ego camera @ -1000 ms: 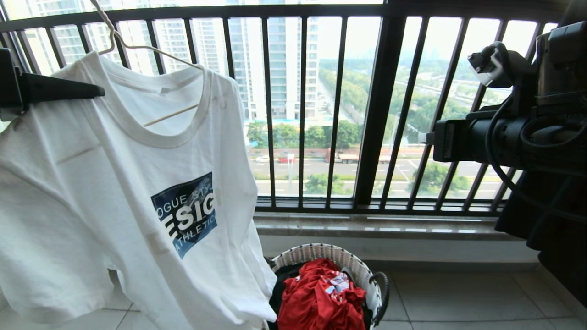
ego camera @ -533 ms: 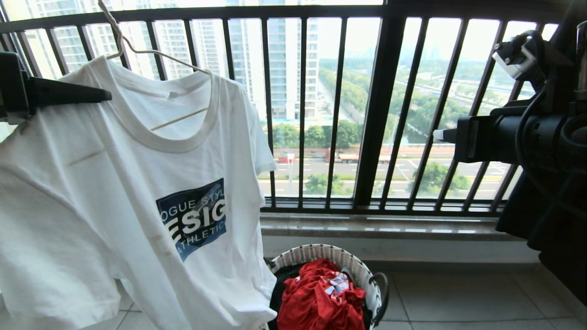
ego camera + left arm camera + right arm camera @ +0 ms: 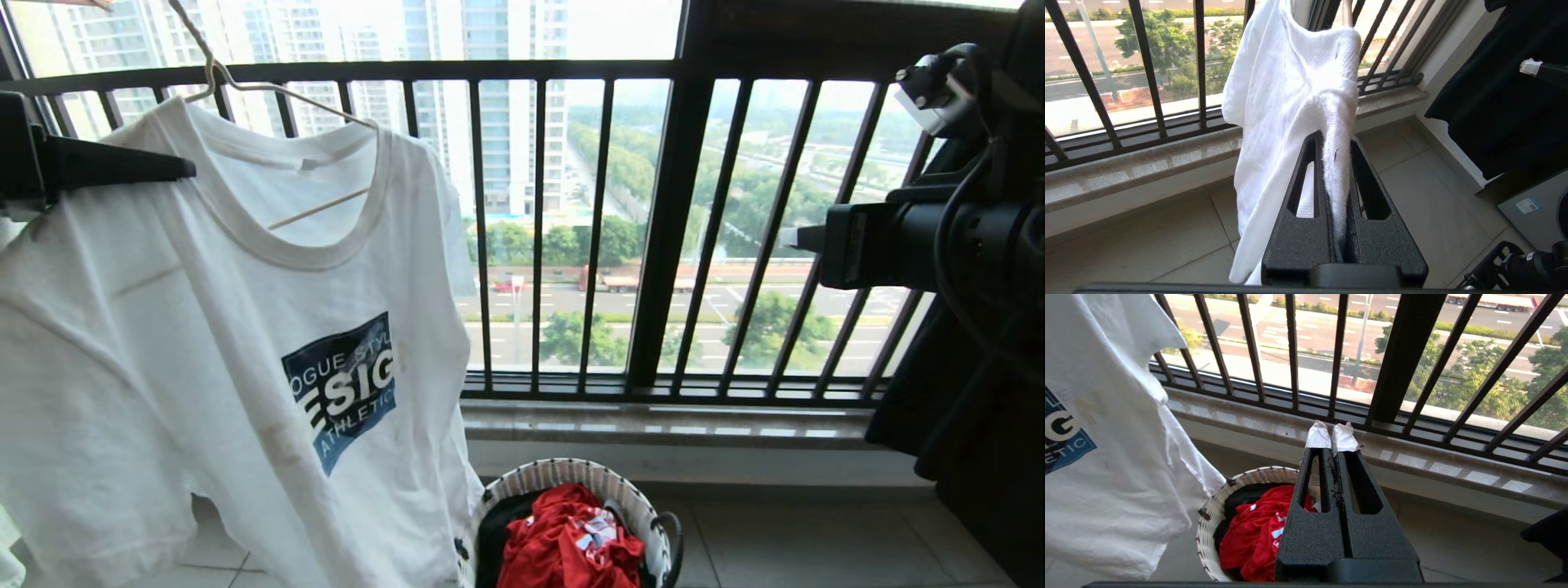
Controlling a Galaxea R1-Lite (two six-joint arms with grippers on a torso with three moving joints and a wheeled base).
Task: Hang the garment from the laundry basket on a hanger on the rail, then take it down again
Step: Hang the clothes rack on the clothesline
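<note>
The garment, a white T-shirt with a dark blue chest logo, hangs on the thin cream hanger, whose hook runs up out of the picture. The rail is out of view. My left gripper comes in from the left edge and is shut on the shirt's shoulder; in the left wrist view white fabric is pinched between the fingers of that gripper. My right gripper is shut and empty, held out at the right, apart from the shirt. Below it stands the laundry basket, also low in the head view.
A red garment over dark cloth fills the basket. The black barred window railing and a stone sill close off the far side. Dark clothing hangs at the right. Tiled floor lies beside the basket.
The whole view has shifted down, so the camera has risen. The shirt and left gripper kept their place in the picture. The right arm has drawn a little to the right.
</note>
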